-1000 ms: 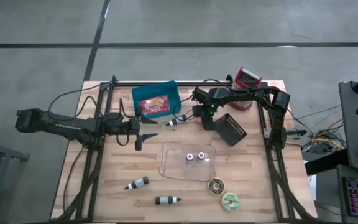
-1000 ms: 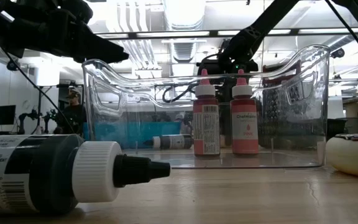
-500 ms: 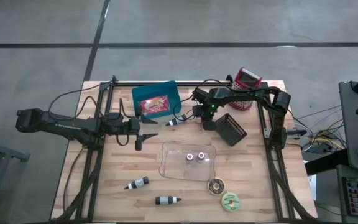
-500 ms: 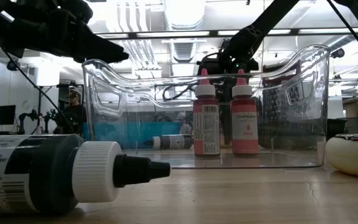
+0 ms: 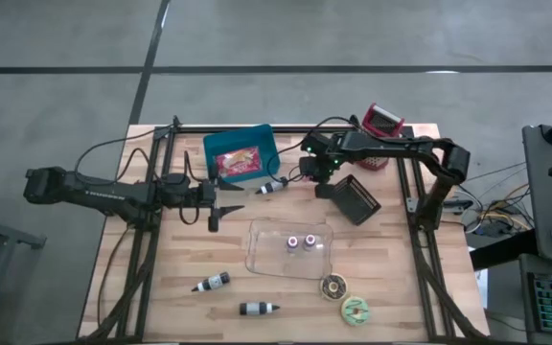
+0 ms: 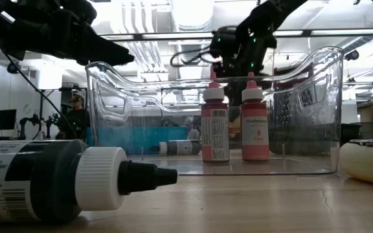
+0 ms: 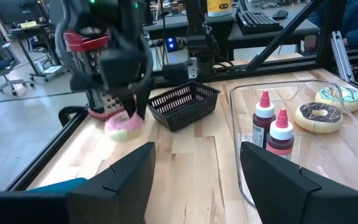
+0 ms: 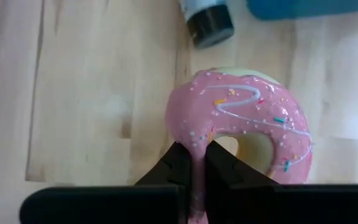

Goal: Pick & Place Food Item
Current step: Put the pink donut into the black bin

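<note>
Toward one o'clock on the bench (image 5: 391, 287), right hand (image 8: 191, 163) pinches a pink donut's (image 8: 244, 121) rim, so it dangles free. Left hand (image 7: 194, 163), at nine o'clock, waits with fingers wide.

Both arms are dark, almost black, made of long thin tubes joined by chunky round joints. The left arm (image 5: 94, 190) has small white writing along its side. The right arm (image 5: 401, 149) has a tiny green light near its wrist (it glows in the low view too). Black cables loop from the arms. The fingers (image 7: 120, 180) are flat, dark and pointed.
</note>
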Robot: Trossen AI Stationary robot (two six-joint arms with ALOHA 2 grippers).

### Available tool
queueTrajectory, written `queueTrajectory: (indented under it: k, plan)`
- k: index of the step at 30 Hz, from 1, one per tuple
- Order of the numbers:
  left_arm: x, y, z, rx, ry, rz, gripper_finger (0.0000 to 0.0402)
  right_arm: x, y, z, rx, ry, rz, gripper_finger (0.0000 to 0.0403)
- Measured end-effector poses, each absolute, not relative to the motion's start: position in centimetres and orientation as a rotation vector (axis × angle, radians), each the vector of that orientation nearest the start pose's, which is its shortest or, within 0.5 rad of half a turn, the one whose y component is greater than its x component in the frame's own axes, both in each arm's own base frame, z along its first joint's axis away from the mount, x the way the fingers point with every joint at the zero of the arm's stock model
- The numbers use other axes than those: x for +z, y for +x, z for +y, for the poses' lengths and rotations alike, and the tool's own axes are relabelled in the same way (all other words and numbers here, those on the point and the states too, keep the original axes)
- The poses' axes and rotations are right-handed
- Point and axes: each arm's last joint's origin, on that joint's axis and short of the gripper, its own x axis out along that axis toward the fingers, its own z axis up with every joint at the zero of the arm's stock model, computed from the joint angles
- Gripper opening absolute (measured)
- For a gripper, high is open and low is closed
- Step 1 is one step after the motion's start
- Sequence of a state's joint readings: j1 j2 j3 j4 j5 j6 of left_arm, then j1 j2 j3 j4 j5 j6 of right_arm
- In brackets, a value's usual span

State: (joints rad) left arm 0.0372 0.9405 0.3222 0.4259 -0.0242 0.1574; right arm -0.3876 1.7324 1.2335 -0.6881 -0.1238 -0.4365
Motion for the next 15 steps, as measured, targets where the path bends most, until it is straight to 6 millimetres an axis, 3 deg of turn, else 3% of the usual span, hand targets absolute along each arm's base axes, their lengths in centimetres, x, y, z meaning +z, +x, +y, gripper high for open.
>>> queueTrajectory:
  k: [15]
  plan:
    - [20.5, 19.4, 0.8, 0.046, 0.154, 0.197, 0.0239, 27.0, 28.0, -9.4, -0.094, -0.124, 1.171, 0.0011]
